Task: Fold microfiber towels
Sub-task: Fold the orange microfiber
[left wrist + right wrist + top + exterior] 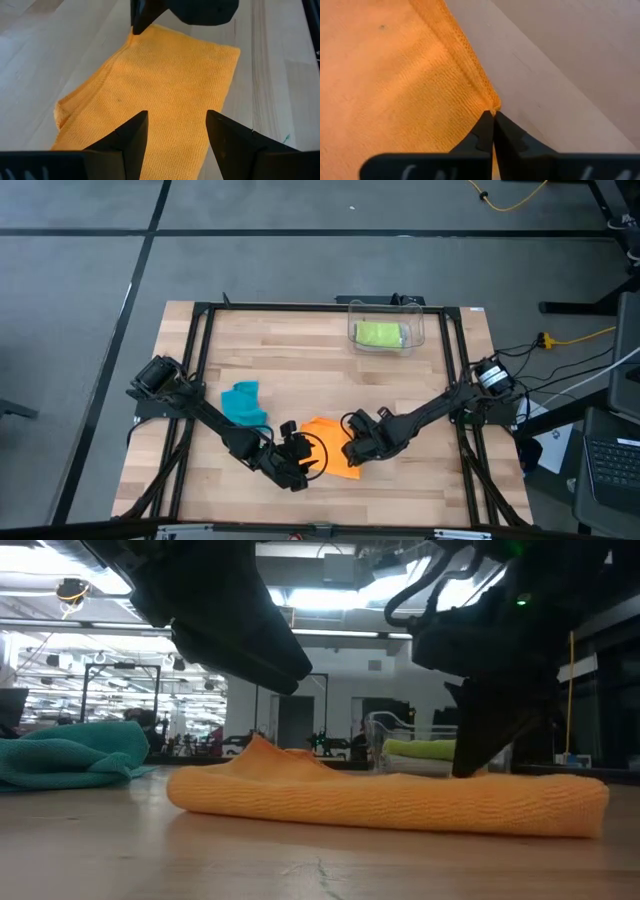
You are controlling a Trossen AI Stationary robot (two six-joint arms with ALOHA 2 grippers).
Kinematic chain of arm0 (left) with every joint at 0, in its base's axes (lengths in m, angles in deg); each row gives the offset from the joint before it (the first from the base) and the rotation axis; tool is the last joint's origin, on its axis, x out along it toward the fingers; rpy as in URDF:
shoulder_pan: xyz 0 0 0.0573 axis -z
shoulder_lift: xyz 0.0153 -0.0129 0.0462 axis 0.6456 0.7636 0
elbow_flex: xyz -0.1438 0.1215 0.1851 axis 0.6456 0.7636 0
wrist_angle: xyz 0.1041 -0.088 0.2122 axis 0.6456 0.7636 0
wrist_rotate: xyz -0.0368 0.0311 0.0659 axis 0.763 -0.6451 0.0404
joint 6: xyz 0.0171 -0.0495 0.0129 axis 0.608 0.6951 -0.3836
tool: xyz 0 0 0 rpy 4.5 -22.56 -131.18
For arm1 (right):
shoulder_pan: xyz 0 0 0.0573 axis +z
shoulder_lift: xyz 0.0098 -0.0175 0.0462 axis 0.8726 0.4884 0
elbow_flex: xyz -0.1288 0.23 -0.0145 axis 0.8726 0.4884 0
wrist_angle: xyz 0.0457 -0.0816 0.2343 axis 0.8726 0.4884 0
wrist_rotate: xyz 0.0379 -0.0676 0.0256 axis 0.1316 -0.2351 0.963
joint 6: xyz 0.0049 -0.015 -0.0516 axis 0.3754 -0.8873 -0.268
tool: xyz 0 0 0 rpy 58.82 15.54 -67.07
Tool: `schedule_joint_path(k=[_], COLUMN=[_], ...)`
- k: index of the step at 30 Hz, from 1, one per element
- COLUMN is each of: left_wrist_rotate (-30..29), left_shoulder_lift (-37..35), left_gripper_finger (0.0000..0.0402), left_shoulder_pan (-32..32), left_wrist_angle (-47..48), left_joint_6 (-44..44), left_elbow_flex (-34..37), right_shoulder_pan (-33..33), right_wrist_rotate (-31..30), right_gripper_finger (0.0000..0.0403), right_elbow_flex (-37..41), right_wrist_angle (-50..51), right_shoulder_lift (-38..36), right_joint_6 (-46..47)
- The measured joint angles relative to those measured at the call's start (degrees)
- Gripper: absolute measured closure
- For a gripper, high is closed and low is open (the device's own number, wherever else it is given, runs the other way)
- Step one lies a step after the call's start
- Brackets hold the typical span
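Observation:
The orange towel (325, 442) lies flat on the table near the front middle, and it looks folded over in the low view (390, 802). My right gripper (493, 119) is shut at the towel's corner on the table's right side (352, 452). My left gripper (177, 125) is open and hangs just above the towel's opposite end without touching it (303, 467). A teal towel (245, 402) lies crumpled on the table to the left. A lime green towel (380, 334) lies inside the clear bin (415, 330) at the back. My right gripper pinches a corner of the orange towel (489, 102) at the very ends of its two fingers. It comes down steeply from above, slanting from the table's right. The towel lies flat on the table. Whether one layer or several is pinched I cannot tell.
The black frame rails (205, 350) run along the table's left, right and far sides. Bare wood lies between the bin and the towels, and also along the front edge (400, 500).

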Motion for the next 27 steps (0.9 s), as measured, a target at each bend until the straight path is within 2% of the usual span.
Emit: schedule_joint_path(k=[5,8,12,17,24,27], left_wrist_rotate=[0.0,0.0,0.0,0.0,0.0,0.0], left_shoulder_lift=[0.0,0.0,0.0,0.0,0.0,0.0], left_gripper_finger=[0.0207,0.0207,0.0207,0.0207,0.0207,0.0207], left_shoulder_pan=[0.0,0.0,0.0,0.0,0.0,0.0], left_wrist_angle=[0.0,0.0,0.1,0.2,0.2,0.2], left_joint_6=[0.0,0.0,-0.1,-0.1,-0.1,-0.1], left_elbow_flex=[0.0,0.0,0.0,0.0,0.0,0.0], right_shoulder_pan=[1.7,3.1,4.7,6.4,6.5,6.5], right_wrist_rotate=[-0.5,-2.8,-2.6,-3.5,-1.1,0.1], right_gripper_finger=[0.0398,0.0399,0.0400,0.0401,0.0400,0.0382], right_elbow_flex=[-1.0,-4.1,-9.4,-12.8,-10.7,-8.6], right_wrist_angle=[3.4,9.2,15.4,17.7,18.7,17.8], right_shoulder_lift=[-0.4,-0.7,-0.8,-0.9,-0.9,-0.9], right_joint_6=[1.4,3.1,3.9,4.0,8.5,10.6])
